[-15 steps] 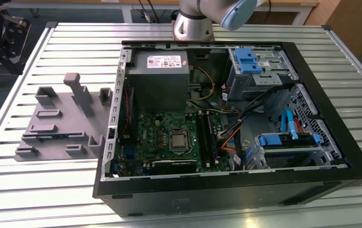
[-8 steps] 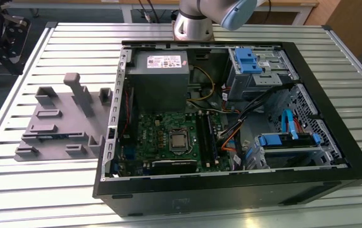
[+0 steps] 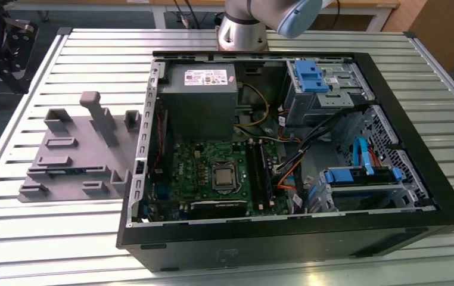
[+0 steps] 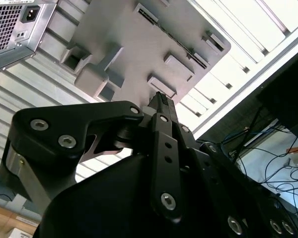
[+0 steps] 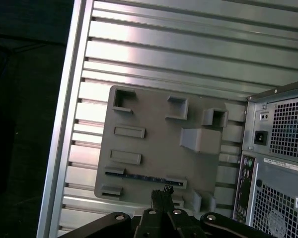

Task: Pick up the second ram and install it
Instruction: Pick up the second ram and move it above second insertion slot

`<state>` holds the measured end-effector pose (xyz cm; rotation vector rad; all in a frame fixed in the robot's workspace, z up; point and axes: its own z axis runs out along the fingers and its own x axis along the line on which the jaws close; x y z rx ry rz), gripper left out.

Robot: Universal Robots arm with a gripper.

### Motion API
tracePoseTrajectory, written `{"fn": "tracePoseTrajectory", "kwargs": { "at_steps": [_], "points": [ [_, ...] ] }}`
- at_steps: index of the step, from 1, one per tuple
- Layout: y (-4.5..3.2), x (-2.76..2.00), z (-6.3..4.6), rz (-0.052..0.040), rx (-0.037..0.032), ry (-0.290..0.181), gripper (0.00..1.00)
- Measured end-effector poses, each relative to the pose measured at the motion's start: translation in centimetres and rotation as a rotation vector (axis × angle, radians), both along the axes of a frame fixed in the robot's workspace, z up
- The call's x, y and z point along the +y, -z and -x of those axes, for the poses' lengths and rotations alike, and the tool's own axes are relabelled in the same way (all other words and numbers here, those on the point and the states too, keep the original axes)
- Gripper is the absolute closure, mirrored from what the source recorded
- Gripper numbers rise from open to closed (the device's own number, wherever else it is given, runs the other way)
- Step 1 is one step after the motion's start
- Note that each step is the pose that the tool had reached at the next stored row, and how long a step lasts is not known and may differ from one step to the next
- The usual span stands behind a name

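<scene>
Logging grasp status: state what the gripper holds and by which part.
Nothing is held. The gripper, fingertips shut together and empty, is above the grey fixture, where the second ram sits in its slot.

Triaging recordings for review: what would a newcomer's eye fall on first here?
An open computer case dominates the slatted table, its green motherboard exposed. At the exterior view's left of it lies a grey fixture; in the first wrist view the shut gripper points down at it.
</scene>
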<state>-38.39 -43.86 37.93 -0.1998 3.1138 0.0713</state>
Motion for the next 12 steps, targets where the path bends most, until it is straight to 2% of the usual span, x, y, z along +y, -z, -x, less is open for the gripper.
{"fn": "tracePoseTrajectory", "kwargs": {
  "at_steps": [12],
  "points": [
    [0.00, 0.00, 0.00, 0.0000, 0.0000, -0.043, 0.89]
  ]
}}
